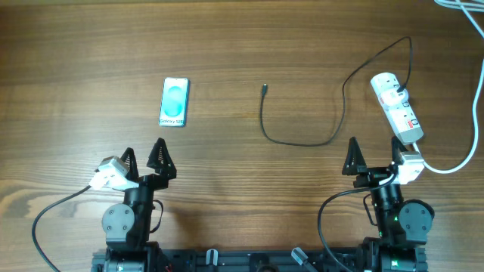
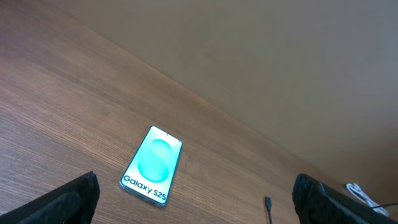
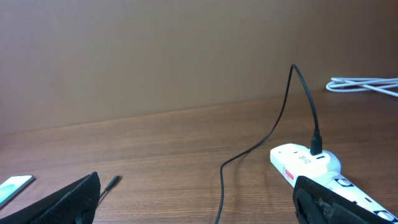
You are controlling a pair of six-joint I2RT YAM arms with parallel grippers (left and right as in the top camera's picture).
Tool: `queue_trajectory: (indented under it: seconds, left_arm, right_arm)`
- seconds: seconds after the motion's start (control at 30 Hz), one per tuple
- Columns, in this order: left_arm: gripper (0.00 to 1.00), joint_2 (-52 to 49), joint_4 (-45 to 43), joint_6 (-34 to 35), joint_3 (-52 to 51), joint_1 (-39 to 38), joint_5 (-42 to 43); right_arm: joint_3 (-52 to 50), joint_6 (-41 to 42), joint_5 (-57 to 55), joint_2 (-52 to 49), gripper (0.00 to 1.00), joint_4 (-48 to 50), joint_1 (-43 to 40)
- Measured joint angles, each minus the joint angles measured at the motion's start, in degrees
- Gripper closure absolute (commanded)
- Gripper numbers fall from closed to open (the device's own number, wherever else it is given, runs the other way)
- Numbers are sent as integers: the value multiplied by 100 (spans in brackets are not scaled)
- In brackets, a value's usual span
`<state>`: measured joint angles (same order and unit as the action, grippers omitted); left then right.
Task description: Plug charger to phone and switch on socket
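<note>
The phone [image 1: 174, 102] lies flat on the wooden table at the left, light blue screen up, "Galaxy S25" text at its near end; it also shows in the left wrist view [image 2: 152, 165]. The charger's black cable [image 1: 302, 142] loops across the middle; its connector tip [image 1: 264, 88] lies loose, apart from the phone, and shows in both wrist views [image 2: 268, 201] [image 3: 112, 181]. Its other end is plugged into the white socket [image 1: 396, 108] at the right [image 3: 306, 163]. My left gripper [image 1: 144, 157] is open and empty, near of the phone. My right gripper [image 1: 374, 156] is open and empty, beside the socket's near end.
The socket's thick white cord [image 1: 470, 143] curves off the right edge and returns at the top right corner [image 1: 461, 9]. A brown wall [image 3: 186, 50] rises behind the table's far edge.
</note>
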<state>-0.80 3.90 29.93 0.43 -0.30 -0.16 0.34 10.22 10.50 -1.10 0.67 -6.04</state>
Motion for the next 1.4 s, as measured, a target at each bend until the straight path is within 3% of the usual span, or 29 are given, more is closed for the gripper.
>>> queue_trajectory:
  seconds: [1.4]
  left_arm:
    - [0, -190, -31, 0, 0, 0, 2]
  right_arm:
    - [0, 0, -2, -131, 0, -2, 317]
